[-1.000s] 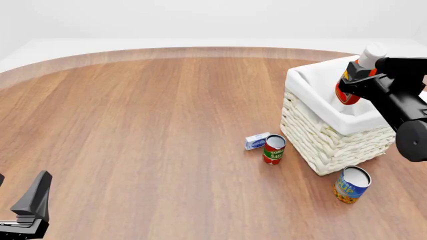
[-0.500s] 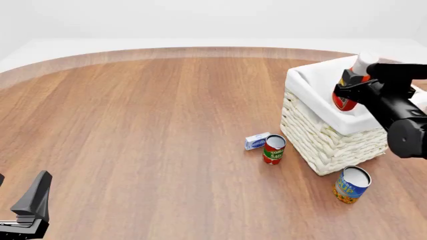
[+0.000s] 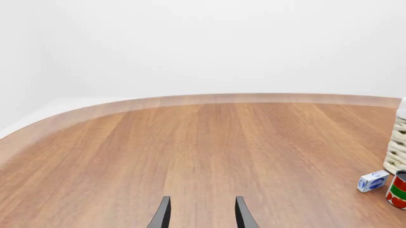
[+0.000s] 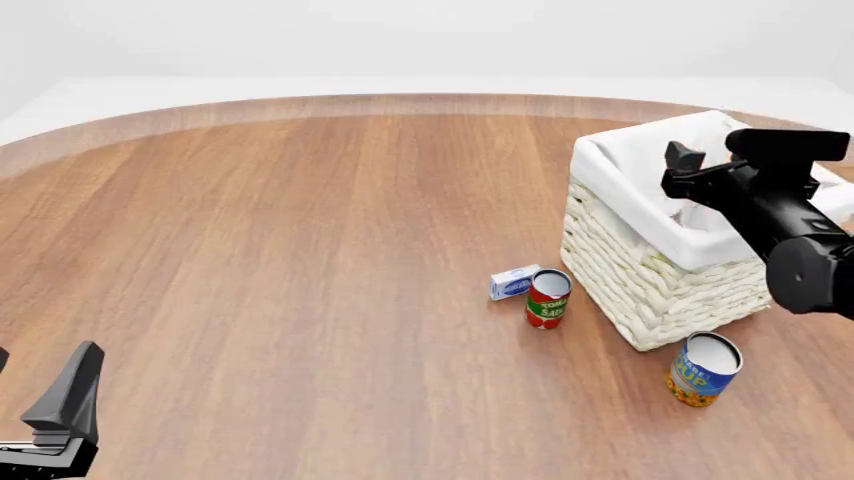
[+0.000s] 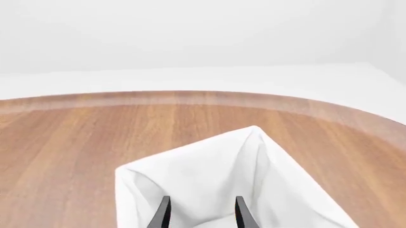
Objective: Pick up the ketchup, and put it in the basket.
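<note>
The ketchup does not show in any view now; it is hidden or out of view. The basket (image 4: 641,285) stands at the right of the table, cream wicker with white cloth lining over its rim (image 5: 190,166); its edge also shows in the left wrist view (image 3: 398,142). My right gripper (image 4: 683,172) hovers over the basket's opening, open and empty, its fingers (image 5: 163,213) pointing into the lining. My left gripper (image 4: 70,398) rests at the near left of the table, open and empty (image 3: 201,216).
A short red-green tomato sauce can (image 4: 547,298) and a small blue-white box (image 4: 513,282) stand just left of the basket. A blue-yellow can (image 4: 702,368) stands in front of the basket. The can (image 3: 398,190) and box (image 3: 373,181) also show in the left wrist view.
The ketchup was held in my right gripper over the basket and sank lower; now it is gone from view and the gripper is open and empty. The left arm has not moved.
</note>
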### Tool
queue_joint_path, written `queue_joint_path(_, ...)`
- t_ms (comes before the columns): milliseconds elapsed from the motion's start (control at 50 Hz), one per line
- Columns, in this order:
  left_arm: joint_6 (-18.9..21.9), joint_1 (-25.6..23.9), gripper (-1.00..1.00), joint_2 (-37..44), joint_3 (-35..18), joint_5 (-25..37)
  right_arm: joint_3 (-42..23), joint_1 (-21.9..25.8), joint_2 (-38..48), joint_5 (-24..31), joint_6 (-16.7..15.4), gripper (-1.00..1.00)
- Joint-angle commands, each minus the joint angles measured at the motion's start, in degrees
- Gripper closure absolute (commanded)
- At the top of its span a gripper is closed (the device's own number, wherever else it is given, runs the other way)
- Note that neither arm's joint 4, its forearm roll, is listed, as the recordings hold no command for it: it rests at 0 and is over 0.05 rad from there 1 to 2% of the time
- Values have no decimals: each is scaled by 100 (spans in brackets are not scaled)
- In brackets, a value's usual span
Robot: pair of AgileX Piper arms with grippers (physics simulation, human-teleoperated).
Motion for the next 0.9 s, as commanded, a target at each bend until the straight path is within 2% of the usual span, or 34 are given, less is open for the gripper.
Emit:
queue_joint_path(20,0,0,-100,0,0,0,-31,7,18,11,87,-100)
queue_joint_path(520,0,0,-100,0,0,0,32,68,-112,-41,300,-100)
queue_joint_path(640,0,0,-100,0,0,0,143,160,-280,-172,584,-100)
queue_joint_path(900,0,0,-100,0,0,0,279,362,-566,-371,926,-100)
